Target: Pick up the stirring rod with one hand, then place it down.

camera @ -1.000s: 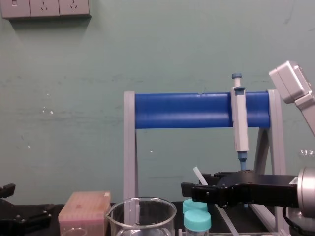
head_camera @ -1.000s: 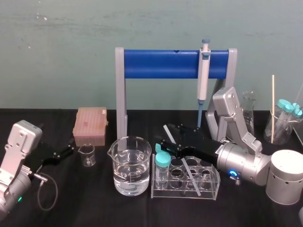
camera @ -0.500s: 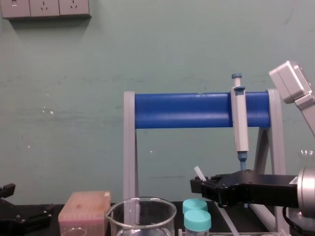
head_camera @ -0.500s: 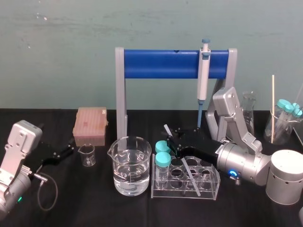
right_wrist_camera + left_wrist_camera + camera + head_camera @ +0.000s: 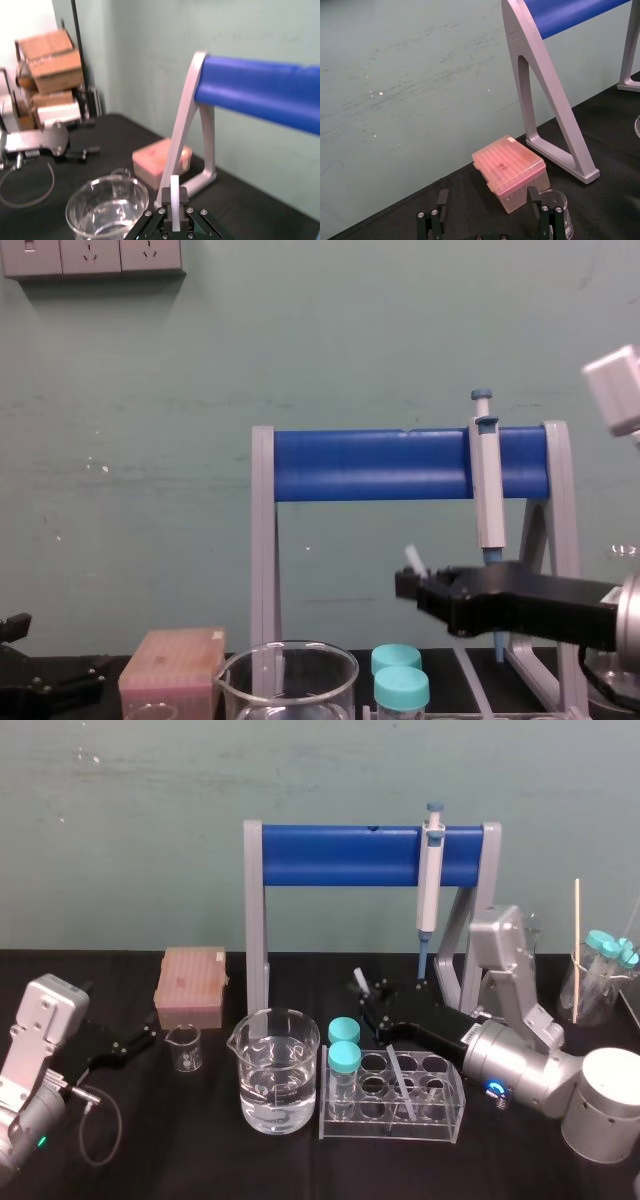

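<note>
The stirring rod [image 5: 174, 196] is being held near its top end by the right gripper [image 5: 408, 586], and the two fingers are being squeezed tight on it. The rod is being held tilted behind the clear rack [image 5: 447, 1116], with its top end poking up past the fingers and its low end slanting down over the rack; whether that end is touching the rack cannot be told. It looks like the rod is being carried, so the putting down is not yet done. To do this well, the rod is best moved slowly away from the rack, the tubes with blue-green caps [image 5: 343, 1056] and the big glass of water [image 5: 275, 1072], so nothing is bumped. It should be laid flat on a bare part of the black table [image 5: 200, 1145], and the fingers should be opened only once it is resting there, because a round rod can roll. The left gripper [image 5: 135, 1042] is being rested on the table far to the left, with its fingers apart and nothing in them.
</note>
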Motion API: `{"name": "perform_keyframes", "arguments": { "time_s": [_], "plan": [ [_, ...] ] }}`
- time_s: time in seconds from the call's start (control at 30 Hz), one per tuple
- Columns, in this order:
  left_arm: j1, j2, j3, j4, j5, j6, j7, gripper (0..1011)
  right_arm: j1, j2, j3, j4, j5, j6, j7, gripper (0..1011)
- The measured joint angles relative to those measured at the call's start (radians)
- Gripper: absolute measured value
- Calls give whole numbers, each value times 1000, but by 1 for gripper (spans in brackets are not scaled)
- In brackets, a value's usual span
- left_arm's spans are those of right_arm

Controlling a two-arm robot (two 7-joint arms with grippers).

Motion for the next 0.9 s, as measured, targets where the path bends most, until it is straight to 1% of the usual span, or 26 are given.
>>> {"name": "perform_keyframes", "arguments": {
  "time_s": [0.07,0.1,0.13,0.17,0.2,0.23,0.3,0.4,0.5,0.67,0.8,0.9],
  "plan": [
    [0,0,0,0,0,0,0,1000,-13,-3,12,-4,4,-37,1,67],
    [0,0,0,0,0,0,0,1000,-26,-5,25,-10,10,-72,2,68],
    [0,0,0,0,0,0,0,1000,-34,-6,33,-13,14,-89,4,67],
    [0,0,0,0,0,0,0,1000,-49,-7,47,-21,24,-124,11,67],
    [0,0,0,0,0,0,0,1000,-49,-7,47,-21,24,-124,11,67],
    [0,0,0,0,0,0,0,1000,-57,-8,55,-25,30,-140,14,68],
    [0,0,0,0,0,0,0,1000,-87,-11,83,-44,53,-198,29,67],
    [0,0,0,0,0,0,0,1000,-112,-11,109,-69,78,-241,45,67],
    [0,0,0,0,0,0,0,1000,-131,-10,134,-103,99,-261,49,67],
    [0,0,0,0,0,0,0,1000,-144,-10,172,-158,129,-273,47,67],
    [0,0,0,0,0,0,0,1000,-147,-8,196,-200,146,-279,45,67],
    [0,0,0,0,0,0,0,1000,-147,-5,202,-214,151,-281,46,67]
  ]
}}
